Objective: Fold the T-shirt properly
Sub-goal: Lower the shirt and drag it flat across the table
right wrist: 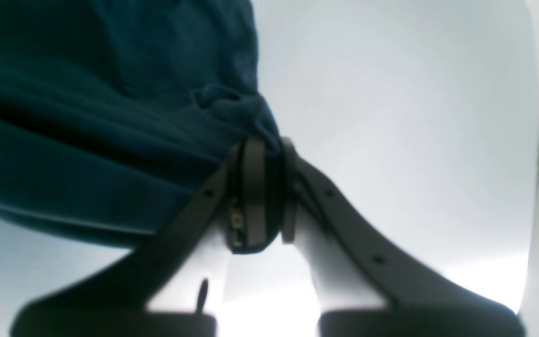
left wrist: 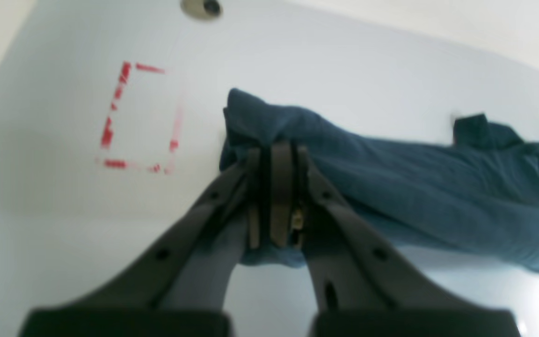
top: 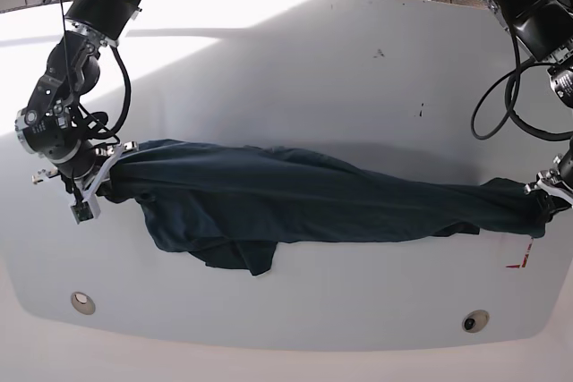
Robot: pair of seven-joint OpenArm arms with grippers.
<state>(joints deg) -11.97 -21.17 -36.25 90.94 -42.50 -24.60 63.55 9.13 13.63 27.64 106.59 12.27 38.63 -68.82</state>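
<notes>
The T-shirt [top: 304, 199] is soft, light cloth with no stiffness of its own. It sags wherever it is unsupported and bunches where it is pinched. Judged from these views, the best places to take hold are edges and corners, where several layers gather into a firm wad; a grip on a single flat layer is likely to slip.

The T-shirt hangs stretched in a long band between the two pincers, above the white worktop [top: 295, 69]. A loose fold droops from the band near the right pincer [top: 97, 187] and appears to rest on the worktop.

Left pincer [left wrist: 276, 152]: closed fully, with a gathered wad of cloth clamped at the tips. Cloth shows both beyond the tips and below them. A broken red square marking [left wrist: 138, 117] lies on the worktop to the left of the tips in the wrist view.

Right pincer: closed down tight on a bunched end of the T-shirt. The cloth spreads away to the left of its tips in the wrist view; bare worktop lies to the right.
</notes>
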